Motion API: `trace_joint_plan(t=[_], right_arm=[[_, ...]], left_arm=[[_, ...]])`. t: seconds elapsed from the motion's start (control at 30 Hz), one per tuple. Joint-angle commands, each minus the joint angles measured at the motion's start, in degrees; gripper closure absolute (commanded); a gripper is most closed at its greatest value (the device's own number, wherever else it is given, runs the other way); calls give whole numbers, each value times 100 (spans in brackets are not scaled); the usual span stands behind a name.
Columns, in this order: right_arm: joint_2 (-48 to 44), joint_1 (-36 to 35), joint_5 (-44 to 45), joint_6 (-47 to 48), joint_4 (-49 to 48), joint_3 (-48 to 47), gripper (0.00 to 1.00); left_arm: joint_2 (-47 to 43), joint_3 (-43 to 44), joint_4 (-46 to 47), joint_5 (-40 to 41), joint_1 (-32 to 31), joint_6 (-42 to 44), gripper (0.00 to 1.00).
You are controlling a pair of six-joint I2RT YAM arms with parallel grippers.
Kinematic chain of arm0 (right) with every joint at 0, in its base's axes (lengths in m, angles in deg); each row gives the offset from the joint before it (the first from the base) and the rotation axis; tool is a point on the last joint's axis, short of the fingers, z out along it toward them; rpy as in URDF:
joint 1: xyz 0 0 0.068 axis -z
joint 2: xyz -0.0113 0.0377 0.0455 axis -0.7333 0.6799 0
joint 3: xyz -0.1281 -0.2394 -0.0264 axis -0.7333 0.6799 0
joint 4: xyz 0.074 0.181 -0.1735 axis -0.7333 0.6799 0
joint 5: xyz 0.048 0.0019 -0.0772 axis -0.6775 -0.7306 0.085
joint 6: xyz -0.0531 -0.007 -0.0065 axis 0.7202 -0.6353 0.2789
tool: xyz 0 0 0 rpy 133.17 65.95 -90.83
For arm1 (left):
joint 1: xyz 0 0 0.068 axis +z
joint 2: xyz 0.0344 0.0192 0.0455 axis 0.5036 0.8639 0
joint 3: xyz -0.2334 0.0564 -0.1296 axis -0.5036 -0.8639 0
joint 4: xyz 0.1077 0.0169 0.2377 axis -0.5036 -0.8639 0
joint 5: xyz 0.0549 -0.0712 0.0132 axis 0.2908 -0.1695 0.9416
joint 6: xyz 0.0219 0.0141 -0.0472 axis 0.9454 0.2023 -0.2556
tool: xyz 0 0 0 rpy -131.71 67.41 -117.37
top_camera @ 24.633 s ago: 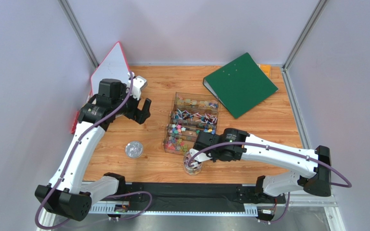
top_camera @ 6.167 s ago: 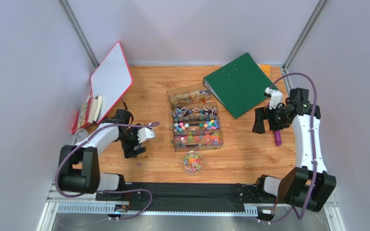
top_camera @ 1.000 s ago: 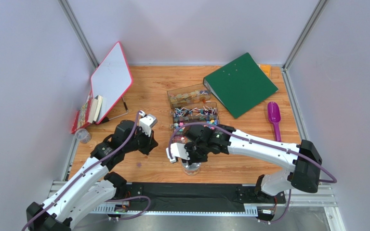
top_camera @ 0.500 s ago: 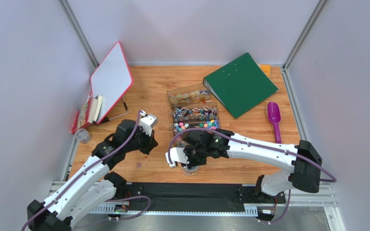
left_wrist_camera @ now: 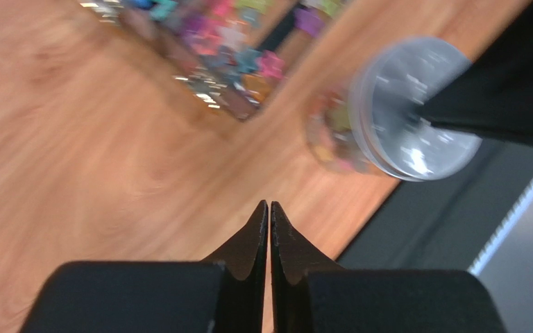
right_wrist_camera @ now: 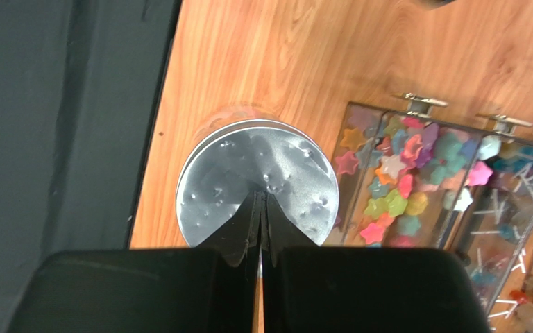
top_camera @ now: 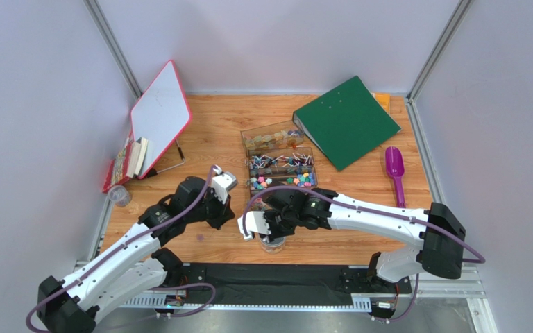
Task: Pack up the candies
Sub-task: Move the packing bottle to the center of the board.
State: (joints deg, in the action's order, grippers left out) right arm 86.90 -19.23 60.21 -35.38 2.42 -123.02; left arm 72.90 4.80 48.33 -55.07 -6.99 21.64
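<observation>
The candies are tiny bright stars and balls. Some fill a clear jar (left_wrist_camera: 328, 130) near the table's front edge; more lie in a clear divided box (right_wrist_camera: 394, 182) behind it, also seen from above as the box (top_camera: 283, 182). A silver lid (right_wrist_camera: 257, 179) covers the jar, and my right gripper (right_wrist_camera: 262, 199) is shut with its tips resting on the lid's top. In the top view the right gripper (top_camera: 273, 233) hides most of the jar. My left gripper (left_wrist_camera: 269, 203) is shut, holds nothing, and hovers over bare wood left of the jar, shown from above as the left gripper (top_camera: 227, 215).
A purple scoop (top_camera: 395, 170) lies at the right. A green binder (top_camera: 345, 121) is at the back right, a tilted whiteboard (top_camera: 159, 114) and books (top_camera: 129, 159) at the back left, a small jar (top_camera: 118, 196) at the left edge. A black mat (top_camera: 276, 274) borders the front.
My left gripper has moved right, closer to the jar. The right gripper has shut and moved left and down to the lid.
</observation>
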Motion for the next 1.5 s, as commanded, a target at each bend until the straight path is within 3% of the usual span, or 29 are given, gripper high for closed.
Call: trace_joint_plan(t=[0.0, 0.07, 0.1, 0.13, 0.17, 0.2, 0.23, 0.3, 0.37, 0.43, 0.47, 0.77, 0.93, 1.13, 1.2, 1.23, 1.47], right_arm=[[155, 388, 448, -159, 219, 216, 100], [-274, 783, 554, -404, 439, -135, 100], [-433, 1264, 606, -553, 509, -293, 100], [-574, 1530, 607, -781, 649, -582, 99], [-767, 1802, 624, -896, 729, -732, 91], [-839, 2275, 677, -984, 808, -856, 53], [-883, 2497, 677, -1046, 974, -944, 37], [-1058, 3067, 555, -1091, 1133, -1111, 18], [-1190, 3359, 502, -1100, 1283, -1103, 9], [-1383, 3633, 554, -1126, 1380, -1077, 7], [-1445, 3703, 563, -1126, 1432, -1077, 7], [-2139, 4037, 862, -1073, 1688, -1094, 6], [-2359, 4108, 915, -1240, 1740, -1033, 6], [-2579, 4230, 774, -1144, 1732, -831, 6], [-2588, 4467, 538, -1030, 1740, -787, 6], [-2597, 4581, 450, -986, 1741, -778, 6], [-2588, 5846, -753, -520, 1723, -304, 6]], left_arm=[[27, -87, 225, 92, -960, 184, 88], [9, -132, 393, 206, -1330, 150, 82], [9, -149, 436, 6, -1383, 168, 72], [-17, -175, 472, -74, -1418, 124, 53], [-70, -262, 463, -162, -1418, 63, 41], [-227, -307, 489, -310, -1436, 2, 38], [-255, -325, 507, -286, -1523, -17, 38], [-124, -333, 647, -382, -1594, -60, 38], [25, -377, 788, -330, -1743, -209, 37], [289, -456, 1016, -49, -1909, -429, 36], [325, -604, 1130, 13, -1928, -595, 29], [676, -1352, 2044, 971, -2420, -1220, 34], [1229, -1449, 3273, 1059, -2560, -1002, 32], [2424, -1424, 4628, 1112, -2684, -703, 32], [2951, -1388, 5006, 1121, -2754, -606, 29], [3179, -1292, 5120, 1121, -2798, -362, 21], [5086, -870, 7041, 1358, -2930, 333, 18]])
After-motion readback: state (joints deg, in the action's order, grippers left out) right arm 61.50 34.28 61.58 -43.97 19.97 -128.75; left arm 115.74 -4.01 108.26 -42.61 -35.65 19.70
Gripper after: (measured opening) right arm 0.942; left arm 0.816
